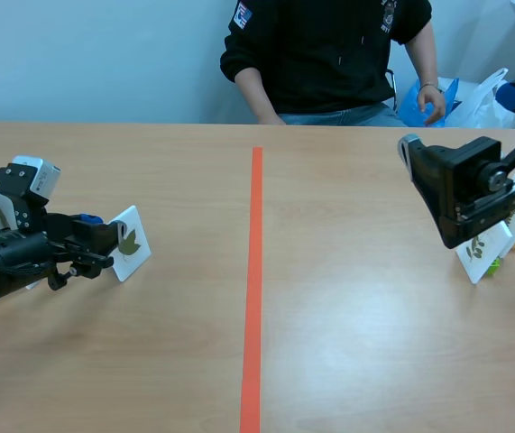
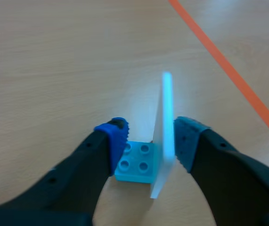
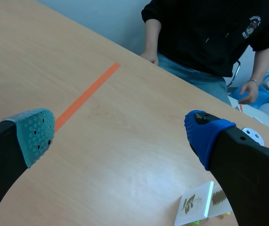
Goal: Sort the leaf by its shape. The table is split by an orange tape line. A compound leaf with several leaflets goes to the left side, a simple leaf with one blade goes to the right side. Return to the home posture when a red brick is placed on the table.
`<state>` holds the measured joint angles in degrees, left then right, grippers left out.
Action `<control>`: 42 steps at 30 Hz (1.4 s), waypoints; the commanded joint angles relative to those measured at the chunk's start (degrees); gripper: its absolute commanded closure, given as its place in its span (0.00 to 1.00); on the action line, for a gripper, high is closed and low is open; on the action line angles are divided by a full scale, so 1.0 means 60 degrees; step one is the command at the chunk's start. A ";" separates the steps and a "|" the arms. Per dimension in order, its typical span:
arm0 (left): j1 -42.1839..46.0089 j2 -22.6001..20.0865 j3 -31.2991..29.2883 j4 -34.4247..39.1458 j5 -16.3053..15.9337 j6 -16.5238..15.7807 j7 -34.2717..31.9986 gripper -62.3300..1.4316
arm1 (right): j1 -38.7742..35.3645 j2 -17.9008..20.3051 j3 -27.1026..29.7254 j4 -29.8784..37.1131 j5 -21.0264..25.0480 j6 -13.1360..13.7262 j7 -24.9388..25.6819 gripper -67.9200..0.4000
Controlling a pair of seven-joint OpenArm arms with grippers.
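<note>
Closest up, the left jaws are clamped across a leaf card (image 2: 167, 122) and the little blue brick (image 2: 136, 162) it's stood in. One pad is pressed on the brick and the other on the card's face, so it's counted as gripped, not let go. That card looks to be resting upright on the counter (image 1: 329, 343), on the left side and well clear of the orange tape line (image 1: 255, 271). Its leaf looks lobed or three-parted, but compound or simple can't be settled from what's shown. If it's compound, only the letting go is left; if not, it has to be carried across the line. The right jaws are spread wide and held up over the right side with nothing in them. Two more leaf cards (image 3: 191, 207) are stood just beneath them, printed with sprigs of several leaflets, so they're probably waiting to be sorted. No red brick is seen, so home posture isn't called for yet. Plenty of bare counter is left on both sides of the line. Only the far edge, where a person (image 1: 329, 54) is sat, and the cluster at the far right need minding.
</note>
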<state>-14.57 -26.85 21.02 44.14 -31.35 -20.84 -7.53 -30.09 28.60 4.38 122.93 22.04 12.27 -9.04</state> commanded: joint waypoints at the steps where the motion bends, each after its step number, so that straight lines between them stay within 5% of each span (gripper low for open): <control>1: 0.0029 -0.0029 -0.0025 0.0106 -0.0091 -0.0066 -0.0168 0.39 | 0.0047 0.0102 0.0025 0.0000 0.0036 -0.0040 0.0182 0.17; 7: 0.0262 -0.0029 -0.0022 0.0106 -0.0095 -0.0168 -0.0280 0.33 | 0.0069 0.0102 0.0025 0.0000 0.0036 -0.0040 0.0182 0.17; 14: 0.0255 -0.0029 -0.0025 0.0284 -0.0087 -0.0164 -0.0273 0.01 | 0.0069 0.0102 0.0025 0.0000 0.0036 -0.0040 0.0178 0.17; 25: 0.0288 -0.0055 -0.0160 0.0801 0.0291 -0.0168 -0.0262 0.00 | 0.0069 0.0102 0.0025 0.0000 0.0036 -0.0040 0.0178 0.17; 32: 0.1333 -0.0590 -0.1381 0.3300 0.0412 -0.0237 0.0266 0.00 | 0.0066 0.0102 0.0029 0.0000 0.0036 -0.0040 0.0178 0.17; 42: 0.4772 -0.1297 -0.3920 0.7847 0.0328 -0.0390 -0.0080 0.00 | 0.0069 0.0102 0.0029 0.0000 0.0033 -0.0040 0.0229 0.17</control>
<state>13.80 -34.94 -2.81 90.94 -28.77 -22.81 -6.57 -30.06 28.60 4.38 122.93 22.04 12.43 -8.91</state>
